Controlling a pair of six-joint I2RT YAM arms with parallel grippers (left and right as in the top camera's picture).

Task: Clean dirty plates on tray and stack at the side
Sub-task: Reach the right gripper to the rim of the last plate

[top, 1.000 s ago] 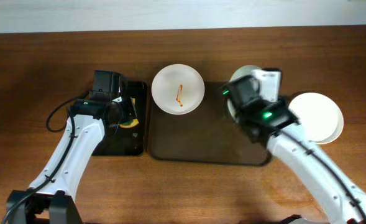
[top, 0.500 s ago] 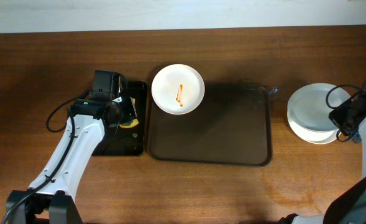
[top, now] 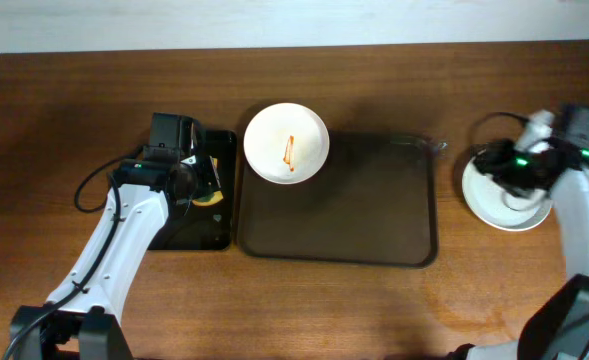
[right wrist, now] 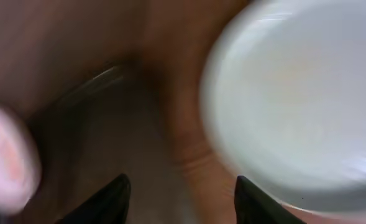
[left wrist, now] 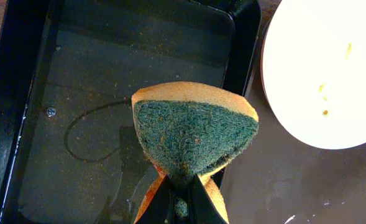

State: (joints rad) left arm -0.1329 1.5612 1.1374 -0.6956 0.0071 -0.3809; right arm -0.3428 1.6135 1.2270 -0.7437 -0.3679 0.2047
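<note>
One dirty plate [top: 286, 143], white with an orange streak, lies on the far left corner of the brown tray [top: 354, 215]. In the left wrist view it shows as a white disc [left wrist: 325, 68]. My left gripper [top: 204, 188] hovers over the black tray [top: 189, 232], shut on a green and yellow sponge [left wrist: 195, 134]. At the right, my right gripper [top: 492, 163] hangs over the left edge of a stack of clean white plates [top: 514, 212]. It is open [right wrist: 183, 190] with nothing between its fingers. The stack [right wrist: 301, 93] looks blurred in the right wrist view.
The black tray [left wrist: 33, 124] is wet and speckled with crumbs, and it lies against the brown tray's left rim. Wooden table surface surrounds both trays. The brown tray's right rim [top: 432, 200] runs close to the plate stack.
My right arm carried a white plate from the brown tray's right side to the stack, let it go, opened, and shifted back left. The left arm stayed still.
</note>
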